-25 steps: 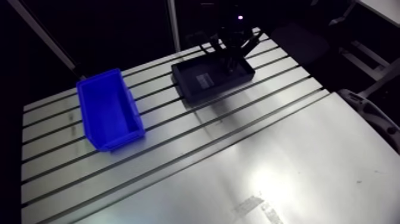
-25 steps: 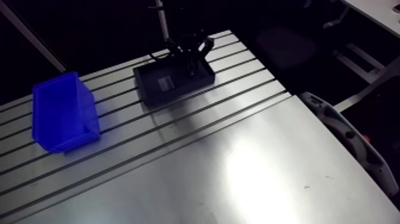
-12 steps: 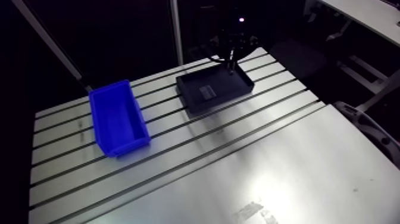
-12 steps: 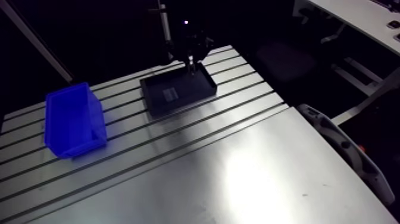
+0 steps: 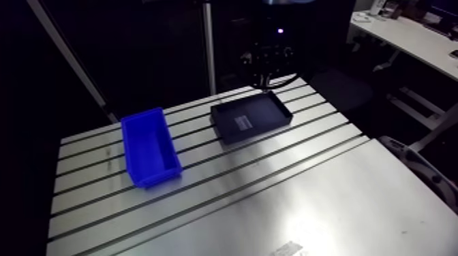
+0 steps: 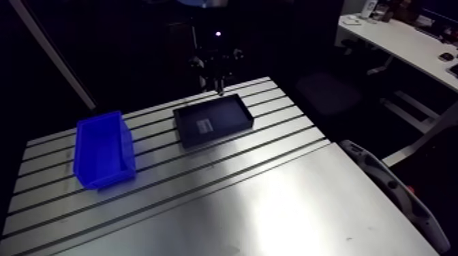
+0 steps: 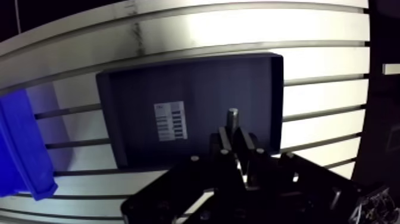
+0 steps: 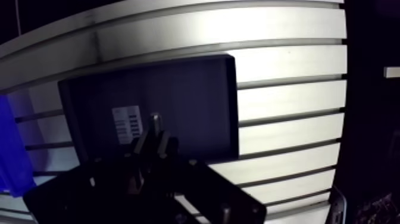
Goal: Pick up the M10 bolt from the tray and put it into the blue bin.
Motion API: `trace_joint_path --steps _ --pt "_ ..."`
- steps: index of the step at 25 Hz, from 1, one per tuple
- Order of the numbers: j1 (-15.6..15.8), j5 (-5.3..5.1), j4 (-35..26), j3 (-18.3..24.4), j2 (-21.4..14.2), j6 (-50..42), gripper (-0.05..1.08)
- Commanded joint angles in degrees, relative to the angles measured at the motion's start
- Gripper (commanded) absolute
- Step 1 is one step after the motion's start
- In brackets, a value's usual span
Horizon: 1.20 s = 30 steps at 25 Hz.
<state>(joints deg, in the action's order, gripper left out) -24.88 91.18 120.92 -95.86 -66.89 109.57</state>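
The tool [image 7: 233,133] is clenched on the bolt [image 7: 232,117]. Its two fingers [image 7: 222,140] sit close together, and the grey shank stands out from between their tips. It hangs above the tray [image 7: 137,113], over the far right part, and the bolt is clear of the tray floor. The tray is dark and shallow, with a white label [image 7: 171,121] flat near its middle. It lies on the far half of the bench [image 5: 286,204], across several slots [image 5: 204,178]. These dark slots run left to right through pale aluminium. To the left, apart from the tray, the blue bin [image 5: 136,155] stands open side up on the same slotted part. Nearer, the slots end and the bench is a smooth plate [image 5: 327,218] with soft glare. Beyond the far edge the room is dark.
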Motion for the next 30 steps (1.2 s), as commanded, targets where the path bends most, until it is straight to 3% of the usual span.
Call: trace_joint_path --steps 1,5,12,19,30 --pt "0.1 -0.78 0.0 -1.1 -3.7 11.1 1.05" --pt "0.1 -2.80 -0.3 -0.6 -5.7 17.6 1.05" --pt "3.4 -5.00 -3.1 -0.4 -7.0 30.1 1.05" --pt "6.9 -5.53 -7.1 -0.1 -7.9 40.4 1.05" --pt "14.1 -5.35 -14.2 3.7 -8.1 50.3 1.05"
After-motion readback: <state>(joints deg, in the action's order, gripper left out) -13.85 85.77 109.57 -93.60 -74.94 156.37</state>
